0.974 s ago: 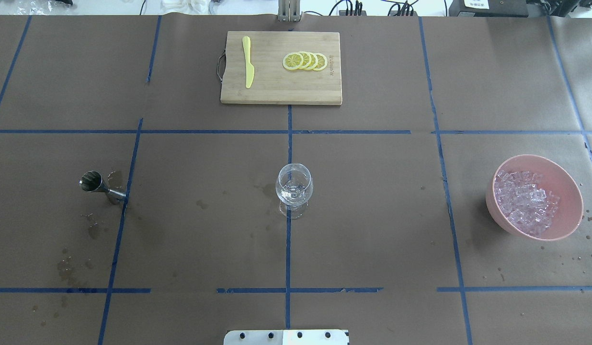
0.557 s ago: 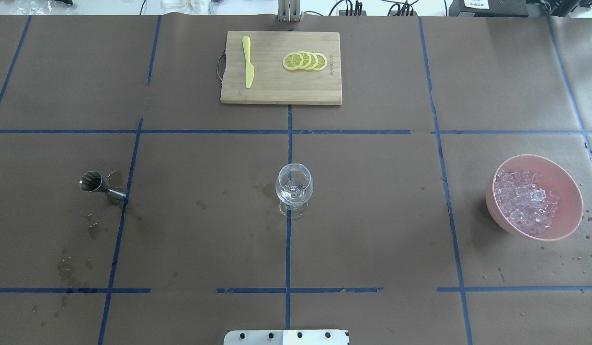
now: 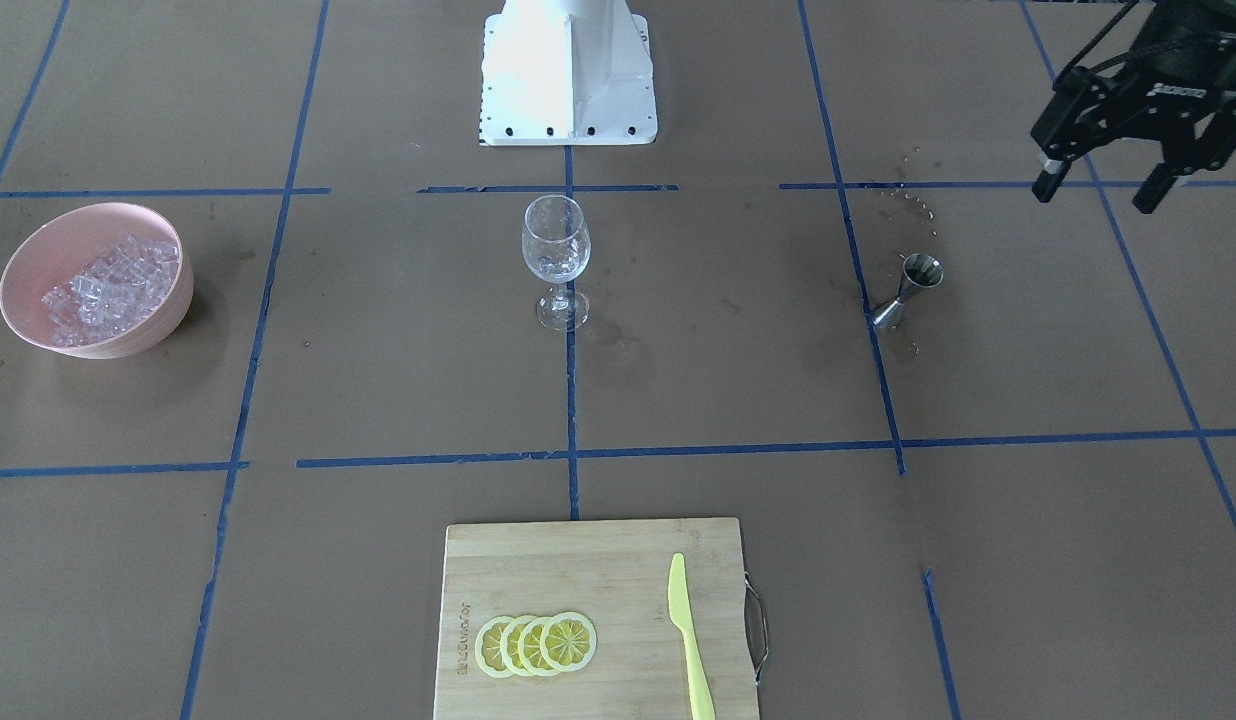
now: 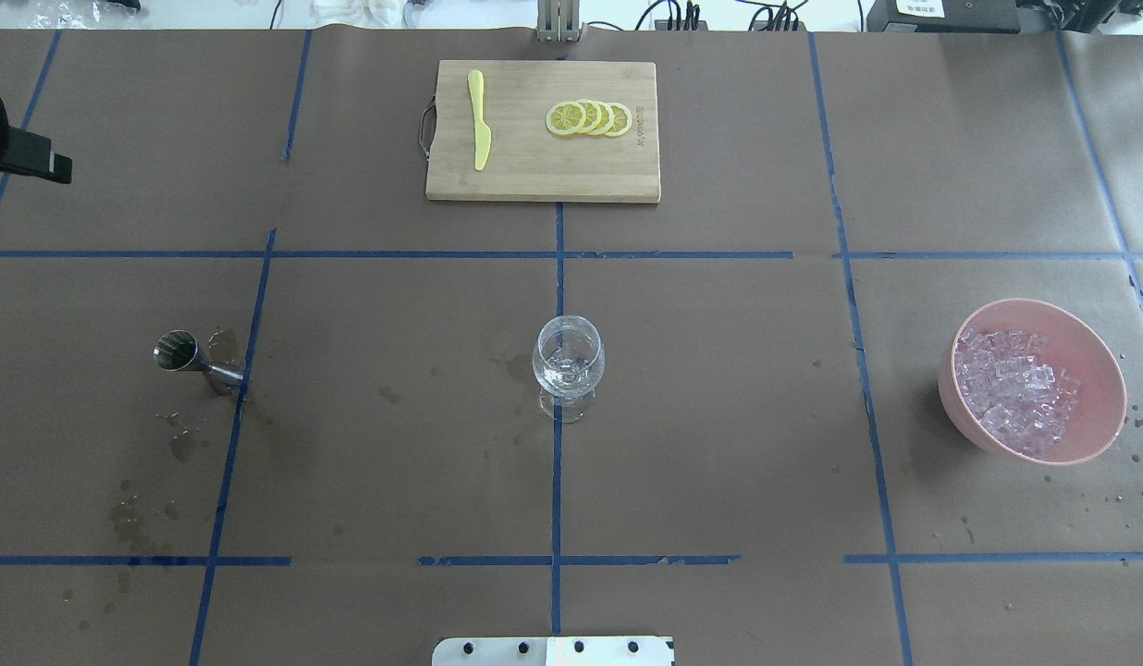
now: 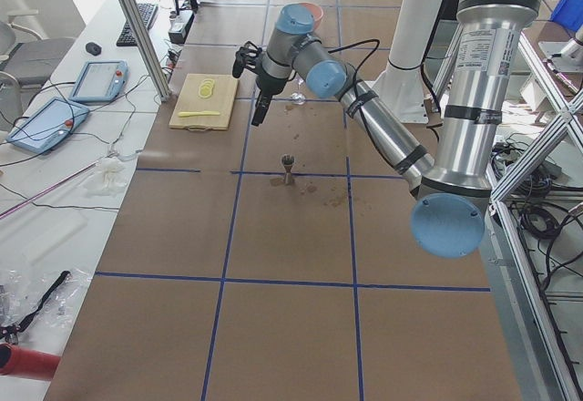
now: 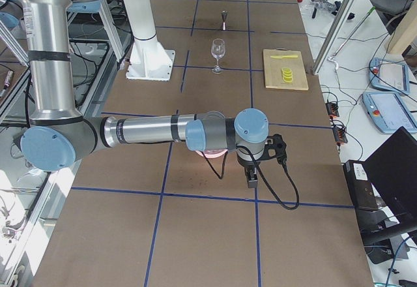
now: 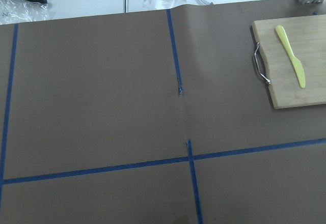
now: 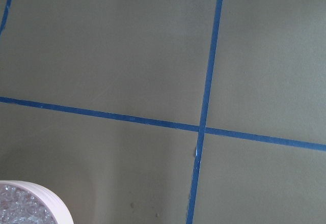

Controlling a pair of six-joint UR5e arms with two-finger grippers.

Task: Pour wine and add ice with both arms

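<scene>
Nearest the robot, one white base plate (image 4: 553,650) sits at the table's (image 4: 719,416) edge. From there two arms reach out, the left arm (image 5: 364,109) and the right arm (image 6: 143,130).

The next row holds three vessels, well apart. There is one small metal measuring cup (image 4: 188,356) on the robot's left, one wine glass (image 4: 568,361) upright in the middle and one pink bowl (image 4: 1099,370) on the right. The bowl holds the ice (image 4: 1015,388), a heap of many small clear cubes. Something glints low in the glass, though I cannot tell whether it is liquid or only reflection.

The left gripper (image 3: 1096,188) hangs above the table beyond the measuring cup's outer side, its fingers spread and holding nothing. The right gripper (image 6: 253,177) hangs just beside the bowl. It shows only from the side, so I cannot tell how its jaws stand.

Farthest out lies one wooden cutting board (image 4: 534,176). It carries one yellow knife (image 4: 479,120) and four overlapping lemon slices (image 4: 590,118).

Brown paper covers the table, marked into squares by blue tape (image 4: 556,462), with damp stains (image 4: 128,518) near the measuring cup. Past the far edge run black cables (image 4: 682,14). A side bench holds two tablets (image 5: 96,77) and a keyboard (image 5: 141,23).
</scene>
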